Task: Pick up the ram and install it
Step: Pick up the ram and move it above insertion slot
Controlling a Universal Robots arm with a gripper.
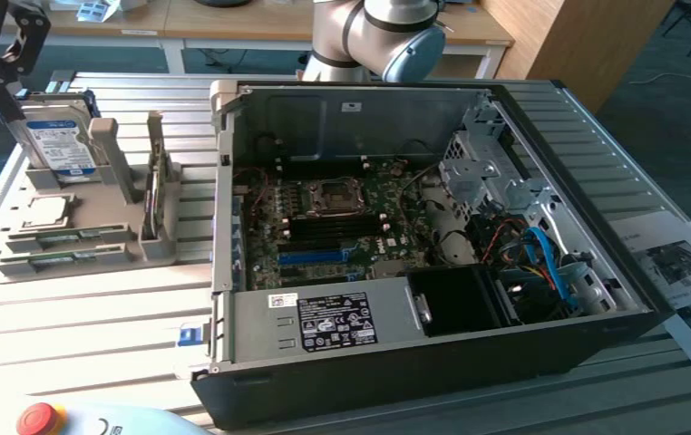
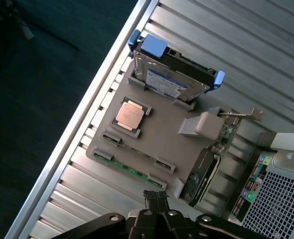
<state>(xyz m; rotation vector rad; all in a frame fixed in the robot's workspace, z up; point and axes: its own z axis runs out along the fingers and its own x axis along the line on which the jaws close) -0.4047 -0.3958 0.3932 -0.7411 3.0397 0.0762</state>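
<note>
You have the gripper [image 2: 155,195] fully closed and empty, hovering above the ram [image 2: 132,167] in its grey tray [image 2: 172,143].

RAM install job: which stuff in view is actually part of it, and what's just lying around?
Job:
- ram, lying in the grey holder
- motherboard in the open PC case
- gripper, shut, over the holder

Lying about:
- hard drive
- CPU
- expansion card
- red stop button
- papers
</note>
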